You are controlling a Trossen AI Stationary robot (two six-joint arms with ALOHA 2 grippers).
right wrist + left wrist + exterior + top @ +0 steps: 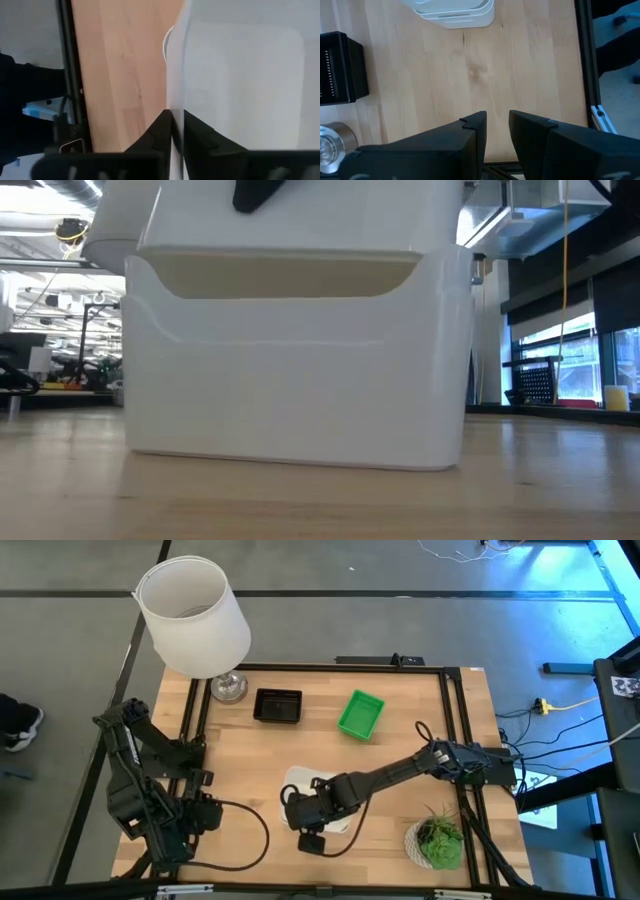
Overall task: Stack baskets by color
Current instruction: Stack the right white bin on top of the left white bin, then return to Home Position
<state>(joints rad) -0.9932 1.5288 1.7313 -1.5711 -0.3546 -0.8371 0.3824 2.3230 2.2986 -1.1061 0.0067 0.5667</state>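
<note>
A white basket (290, 380) stands on the table near its front edge, with another white basket (300, 210) nested in it. The stacked rims show in the left wrist view (452, 12). My right gripper (305, 815) reaches over this stack from the right and is shut on the upper basket's wall. A black basket (277, 706) and a green basket (360, 714) rest on their bottoms farther back. My left gripper (497, 122) hangs over bare wood at the table's left, its fingers a little apart with nothing between them. My right gripper (177, 125) pinches a thin side wall of the upper white basket at its rim (179, 100), one finger inside the basket and one outside. The fingers come from above, slanting down. The basket sits upright in the lower white basket.
A big white lampshade-like bucket (195, 615) on a metal foot (228, 687) stands at the far left corner. A small potted plant (437, 840) sits at the near right. Black frame rails (455, 740) border the table. Bare wood lies between the baskets and the left arm.
</note>
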